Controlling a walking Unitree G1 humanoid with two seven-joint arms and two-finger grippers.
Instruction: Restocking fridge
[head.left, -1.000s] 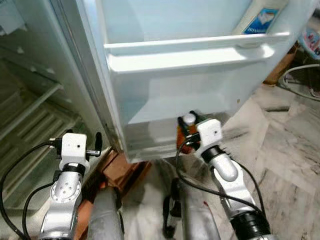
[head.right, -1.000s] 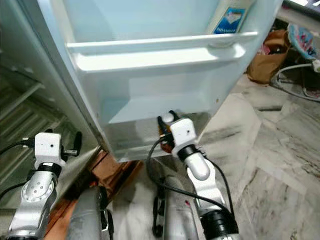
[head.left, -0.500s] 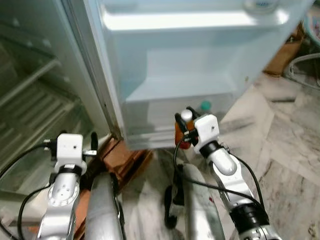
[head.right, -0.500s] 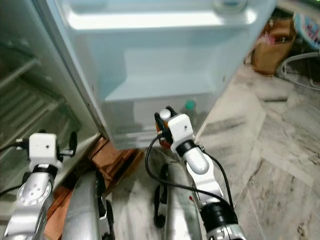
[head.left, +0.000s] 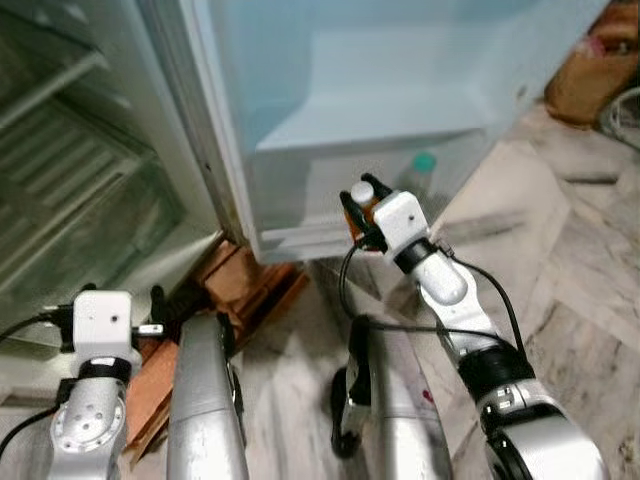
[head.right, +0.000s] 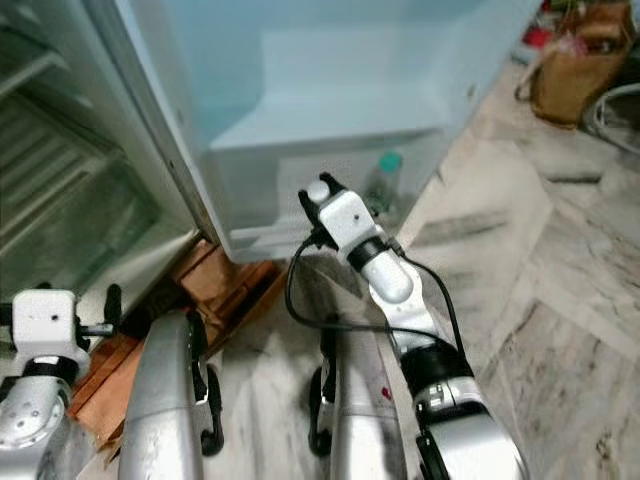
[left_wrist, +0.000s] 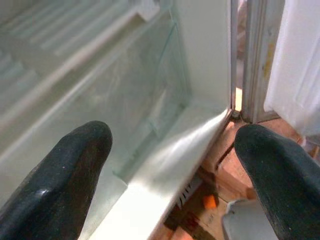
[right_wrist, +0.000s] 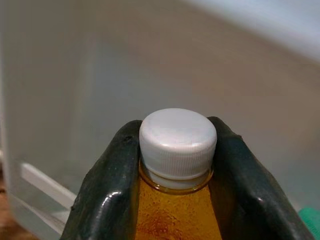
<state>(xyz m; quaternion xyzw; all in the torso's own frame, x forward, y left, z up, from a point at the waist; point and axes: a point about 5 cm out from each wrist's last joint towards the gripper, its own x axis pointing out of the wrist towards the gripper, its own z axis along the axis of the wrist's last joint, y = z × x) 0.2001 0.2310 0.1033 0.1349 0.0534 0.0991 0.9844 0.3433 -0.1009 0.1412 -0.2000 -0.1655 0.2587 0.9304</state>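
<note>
We lowered our view down the fridge door (head.left: 330, 90) | right gripper (right_wrist: 172, 170) clamped an amber white-capped bottle (right_wrist: 176, 200) just before its bottom bin (head.left: 350, 195) (green-capped bottle (head.left: 420, 172) inside) | placement looked imminent | left gripper (left_wrist: 170, 165) spread, empty.

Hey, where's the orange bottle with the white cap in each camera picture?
Left eye: bottle in the right end effector, centre, before the door's bottom shelf.
Right eye: bottle, centre-left.
Right wrist: bottle between the black fingers.
Left wrist: not in it.
Shared landmark: green-capped bottle in the shelf.
</note>
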